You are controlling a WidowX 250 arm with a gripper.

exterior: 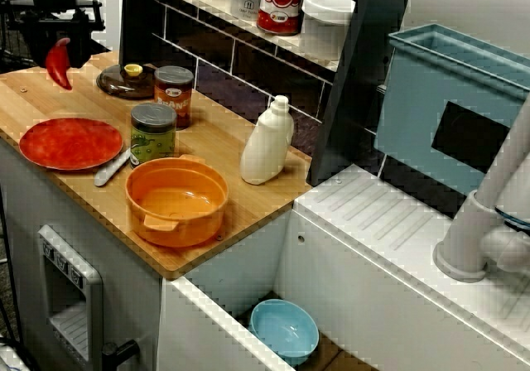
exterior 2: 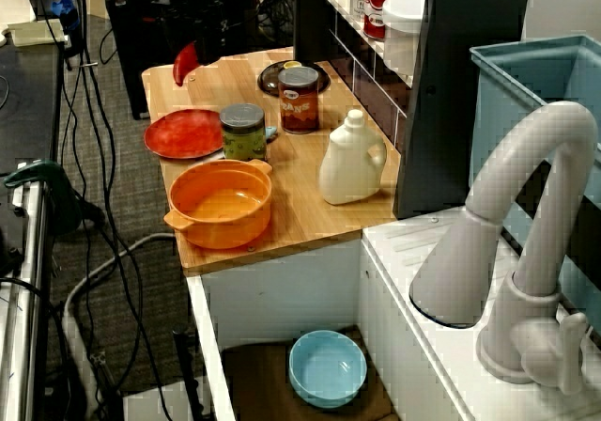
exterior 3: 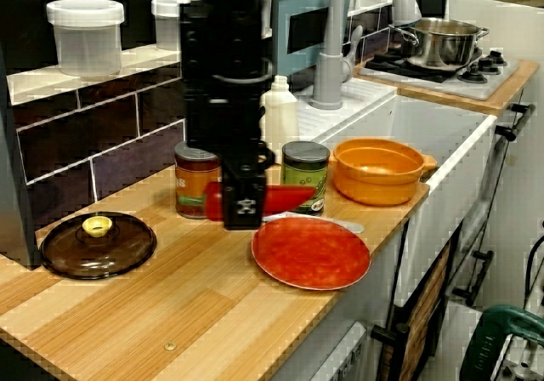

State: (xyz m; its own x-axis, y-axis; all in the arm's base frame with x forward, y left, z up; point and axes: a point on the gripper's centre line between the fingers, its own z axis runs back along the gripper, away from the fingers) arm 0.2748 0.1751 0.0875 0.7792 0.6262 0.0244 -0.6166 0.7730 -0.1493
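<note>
Reaching straight down over the wooden counter [exterior 3: 170, 313] with the gripper [exterior 3: 243, 211], fingers clamped on 1 red pepper [exterior 3: 289, 199], near the red plate [exterior 3: 311, 253]

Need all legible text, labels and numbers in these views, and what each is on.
"RANG", part of a longer word: orange can.
Green can: label too blurred to read.
Tomato can: print too small to read.
Red pepper in the claw: no text.
</note>
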